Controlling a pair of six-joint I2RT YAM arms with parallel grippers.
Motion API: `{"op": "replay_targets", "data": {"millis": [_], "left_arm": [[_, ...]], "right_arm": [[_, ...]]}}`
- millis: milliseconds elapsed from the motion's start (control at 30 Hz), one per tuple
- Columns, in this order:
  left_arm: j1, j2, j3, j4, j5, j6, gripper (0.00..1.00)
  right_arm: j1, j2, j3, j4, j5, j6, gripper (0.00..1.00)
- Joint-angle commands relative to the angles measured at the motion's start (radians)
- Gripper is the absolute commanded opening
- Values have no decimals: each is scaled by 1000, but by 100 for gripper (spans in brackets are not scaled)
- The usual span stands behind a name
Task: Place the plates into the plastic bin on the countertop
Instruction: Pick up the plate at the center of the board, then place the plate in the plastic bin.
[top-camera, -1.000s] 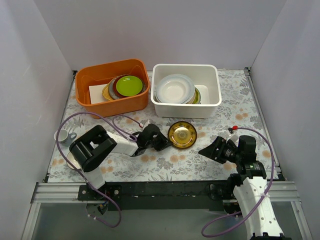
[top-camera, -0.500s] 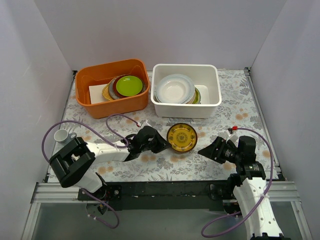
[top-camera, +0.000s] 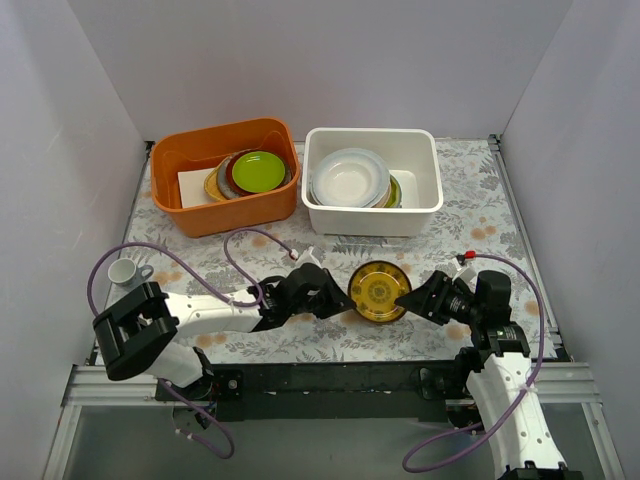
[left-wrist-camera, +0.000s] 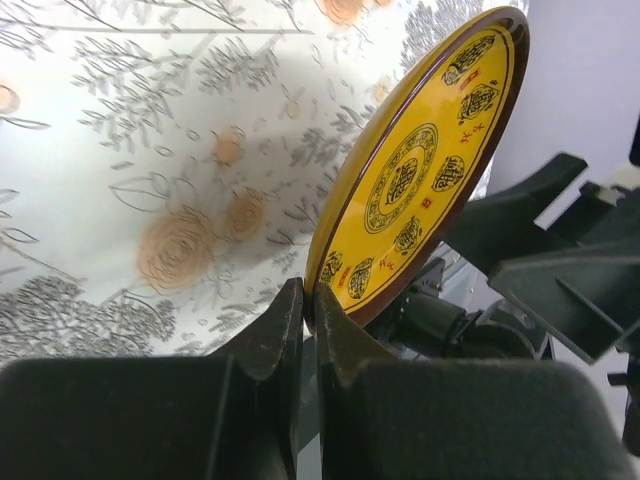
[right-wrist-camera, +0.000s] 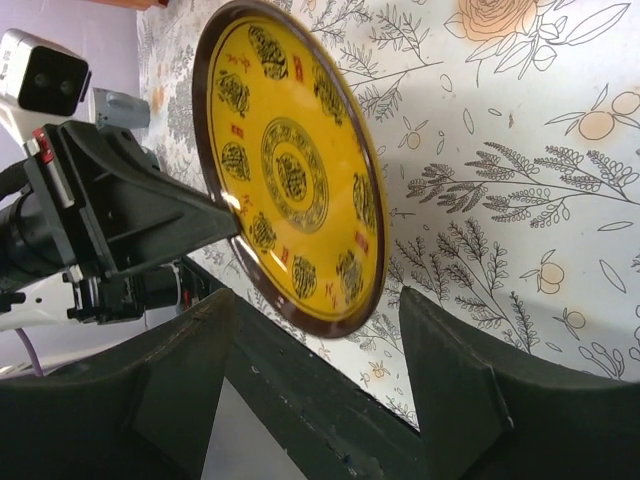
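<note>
The small dark-and-gold plate (top-camera: 378, 291) is held face up, tilted, just above the countertop (top-camera: 470, 205) at front centre. My left gripper (top-camera: 341, 300) is shut on its left rim; in the left wrist view the fingers (left-wrist-camera: 270, 330) pinch the rim of the plate (left-wrist-camera: 420, 170). My right gripper (top-camera: 411, 297) is open, its fingers either side of the plate's right rim without closing on it; the right wrist view shows the plate (right-wrist-camera: 290, 170) between the spread jaws of my right gripper (right-wrist-camera: 318, 296). The white plastic bin (top-camera: 372, 218) at the back holds stacked plates (top-camera: 350, 177).
An orange tub (top-camera: 225, 212) with green and maroon plates (top-camera: 258, 170) stands left of the bin. A small white cup (top-camera: 122, 272) sits at the far left. The left arm's purple cable (top-camera: 240, 250) loops over the countertop.
My left gripper carried the plate to the right and lifted it. My right gripper hardly moved; its open fingers now flank the plate's rim.
</note>
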Motion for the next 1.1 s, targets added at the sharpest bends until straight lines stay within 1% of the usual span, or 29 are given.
{"op": "replay_targets", "data": {"millis": [0,133,233,333,367,433,467,533,567,667,767,967,1067], "left_arm": [[-55,-65,72,-17,-41,16,0],[-92,-71,117,-63,-75,27,0],[-110,-71,125,-69,-78,24,0],[-116,-71,125,-81,-81,21,0],[-119,-71,120,-84,-83,21,0],[-122,-74,116,-89,-84,16,0],[-124,-77,111,-90,-83,13,0],[-127,-80,105,-99,-92,12,0],[-127,-84,102,-103,-94,10,0],[-131,-93,89,-112,-103,7,0],[-130,-103,79,-121,-109,4,0],[-132,-125,71,-138,-118,18,1],[-135,-146,69,-139,-124,41,11]], "right_arm": [[-2,20,-4,46,2,-1,73],[-2,15,-7,52,6,4,71],[-4,7,-8,49,9,7,66],[-2,-8,-8,43,15,13,51],[-2,-13,-7,44,16,19,44],[-2,-25,-10,44,16,24,37],[-2,-26,-10,41,19,25,29],[-2,-29,-10,39,18,24,22],[-2,-29,-12,39,18,24,16],[-2,-29,-15,44,13,25,8],[-4,-29,-15,44,12,24,4],[-2,-29,-13,46,10,22,1],[-2,-28,-7,46,10,24,1]]}}
